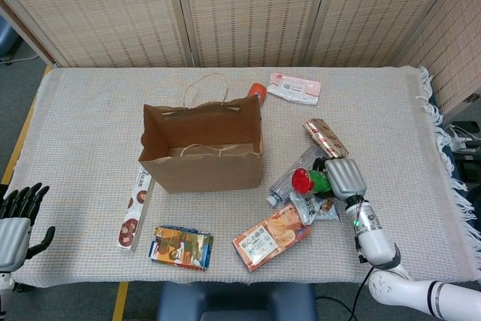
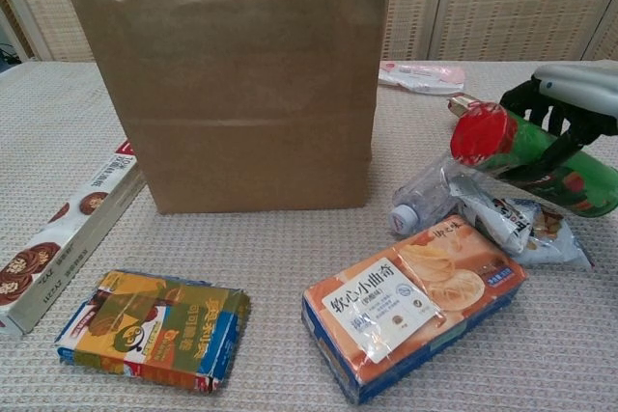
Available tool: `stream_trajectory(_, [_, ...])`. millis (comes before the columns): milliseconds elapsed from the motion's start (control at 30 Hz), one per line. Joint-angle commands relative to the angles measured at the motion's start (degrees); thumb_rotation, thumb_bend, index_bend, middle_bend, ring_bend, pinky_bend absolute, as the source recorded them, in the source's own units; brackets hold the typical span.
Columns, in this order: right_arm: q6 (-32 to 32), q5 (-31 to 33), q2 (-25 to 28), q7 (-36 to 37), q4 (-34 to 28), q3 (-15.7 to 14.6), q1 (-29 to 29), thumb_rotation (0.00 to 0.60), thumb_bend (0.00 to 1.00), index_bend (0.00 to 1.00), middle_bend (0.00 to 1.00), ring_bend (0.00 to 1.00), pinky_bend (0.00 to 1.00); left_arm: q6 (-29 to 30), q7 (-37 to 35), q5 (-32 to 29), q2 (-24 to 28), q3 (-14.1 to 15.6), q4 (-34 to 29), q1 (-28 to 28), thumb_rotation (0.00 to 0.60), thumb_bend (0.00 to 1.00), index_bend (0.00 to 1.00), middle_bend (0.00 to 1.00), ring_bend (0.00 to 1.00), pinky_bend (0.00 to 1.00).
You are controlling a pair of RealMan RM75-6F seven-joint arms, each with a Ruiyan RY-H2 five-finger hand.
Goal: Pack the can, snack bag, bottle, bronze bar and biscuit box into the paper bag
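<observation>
Green, red-lidded can (image 1: pixel 314 180) sideways beside upright paper bag (image 1: pixel 201 145)

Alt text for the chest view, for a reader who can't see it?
The right hand grips a green can with a red lid, lying over a bottle and snack bag. An open paper bag stands behind; an orange biscuit box lies in front.

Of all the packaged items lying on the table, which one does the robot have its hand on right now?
The green can with the red lid. The right hand is wrapped over it, while the bottle, snack bag and orange biscuit box beside it lie untouched.
</observation>
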Motion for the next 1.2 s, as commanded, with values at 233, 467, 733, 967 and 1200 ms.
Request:
stream_trajectory(233, [5.41, -5.0, 6.27, 10.78, -3.96, 3.04, -3.16, 0.6, 0.28, 0.73, 0.67, 0.72, 0.77, 0.2, 0.53, -0.07, -0.19, -0.04, -0.05, 0.08, 0.6, 0.39, 0.03, 0.0, 0.0, 0.0])
stream_trajectory(467, [13.46, -11.18, 10.67, 13.04, -10.83, 9.23, -2.99, 0.6, 0.28, 0.73, 0.67, 0.71, 0.77, 0.21, 0.77, -0.18, -0.23, -0.08, -0.17, 0.09, 0.6, 0.39, 0.03, 0.0, 0.0, 0.0])
stream_trajectory(733, [20.64, -15.7, 10.76, 0.23, -22.34, 17.68, 3.91, 0.6, 0.28, 0.72, 0.67, 0.7, 0.77, 0.32, 0.55, -0.16, -0.22, -0.1, -0.14, 0.14, 0.6, 0.39, 0.03, 0.0, 0.0, 0.0])
stream_trajectory(967, [21.53, -15.49, 1.33, -10.53, -22.59, 19.97, 13.89, 0.6, 0.28, 0.71, 0.67, 0.69, 0.77, 0.66, 0.18, 0.05, -0.38, -0.1, 0.2, 0.25, 0.6, 0.39, 0.04, 0.0, 0.0, 0.0])
stream_trajectory(1200, [20.75, -10.62, -9.53, -15.83, -13.85, 18.86, 21.71, 0.6, 0.28, 0.71, 0.67, 0.69, 0.76, 0.59, -0.26, 0.1, -0.35, -0.09, 0.38, 0.23, 0.6, 0.4, 0.04, 0.0, 0.0, 0.0])
